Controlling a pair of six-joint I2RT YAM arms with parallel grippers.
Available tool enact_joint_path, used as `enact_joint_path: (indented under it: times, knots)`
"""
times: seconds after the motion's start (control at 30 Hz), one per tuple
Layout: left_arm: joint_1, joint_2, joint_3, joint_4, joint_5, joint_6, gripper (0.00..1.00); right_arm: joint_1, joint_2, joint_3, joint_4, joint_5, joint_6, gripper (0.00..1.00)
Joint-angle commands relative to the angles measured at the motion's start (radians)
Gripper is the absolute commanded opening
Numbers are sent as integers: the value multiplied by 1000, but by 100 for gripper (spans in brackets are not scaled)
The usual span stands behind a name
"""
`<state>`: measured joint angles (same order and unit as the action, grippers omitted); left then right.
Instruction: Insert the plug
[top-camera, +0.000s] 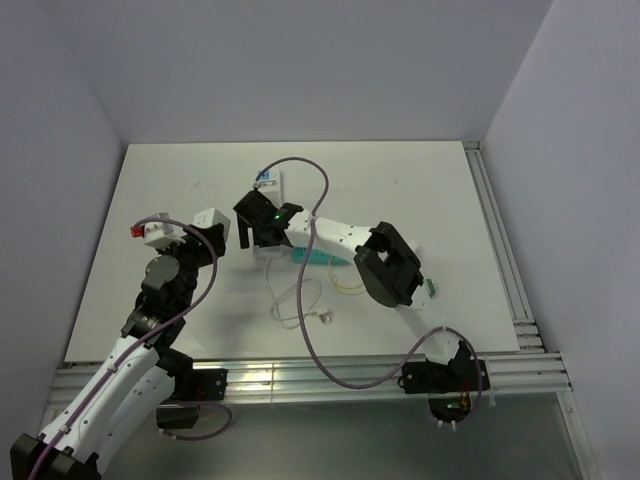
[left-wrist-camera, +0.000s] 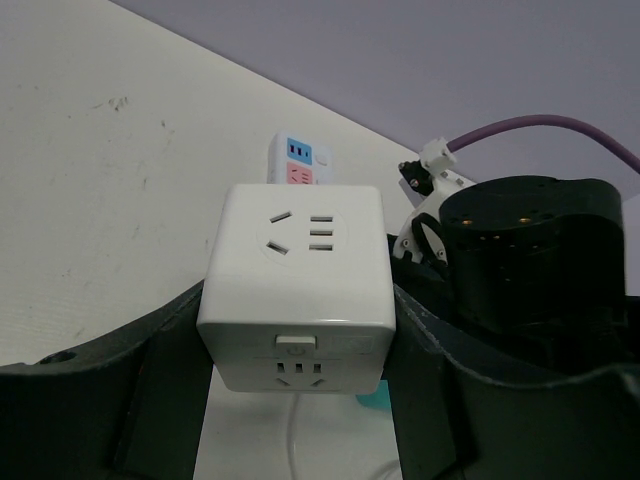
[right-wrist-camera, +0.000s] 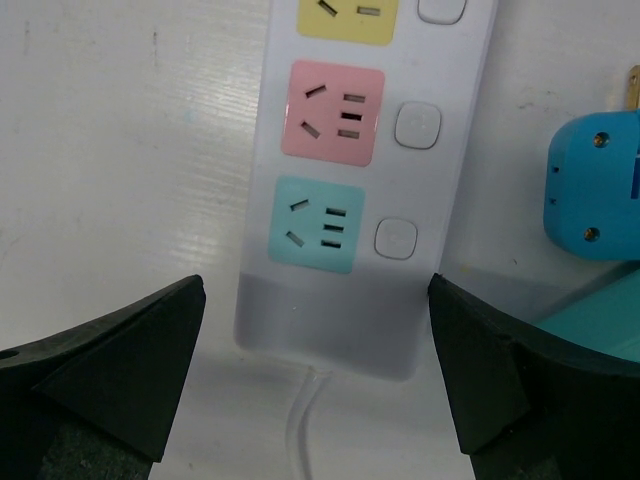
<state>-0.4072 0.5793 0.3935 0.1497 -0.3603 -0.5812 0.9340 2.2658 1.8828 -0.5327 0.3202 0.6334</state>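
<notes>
White hard-plastic cube plug looks light, rigid, kinda slick, so the left gripper clamps its flat sides while the right gripper hangs spread over the power strip.

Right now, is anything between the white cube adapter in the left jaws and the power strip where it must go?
Partly. The right gripper hangs over the near end of the power strip, jaws open on either side of it. From the left wrist view, the line from the cube adapter to the strip looks free.
</notes>
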Motion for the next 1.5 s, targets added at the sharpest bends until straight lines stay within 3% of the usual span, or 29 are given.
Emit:
enact_joint_path:
  times: [0.0, 0.3, 0.43, 0.53, 0.6, 0.8, 1.03, 1.13, 1.3, 1.47]
  knots:
    - [4, -16, 35, 62, 17, -6, 27, 9, 32, 73, -36, 57, -9, 99]
    - [4, 2, 42, 70, 27, 4, 27, 12, 72, 84, -61, 85, 15, 98]
    - [4, -2, 35, 74, 21, 6, 26, 17, 75, 64, -46, 83, 11, 88]
    - [4, -2, 38, 73, 20, 6, 27, 19, 74, 47, -40, 68, -14, 64]
    - [4, -4, 39, 71, 17, 7, 27, 19, 54, 9, -18, 66, -26, 61]
    - [4, 5, 42, 94, 26, 18, 26, 32, -188, -377, 205, -5, -102, 57]
    - [2, 141, 119, 110, 112, 50, 26, 49, -503, -788, 358, -85, -230, 57]
    - [2, 224, 218, 45, 148, 93, 25, 71, -610, -888, 381, -90, -293, 57]
    - [8, 327, 419, -86, 331, 164, 25, 100, -733, -1008, 419, -181, -389, 60]
    - [15, 487, 681, -468, 500, 231, 21, 173, -762, -1065, 456, -190, -408, 61]
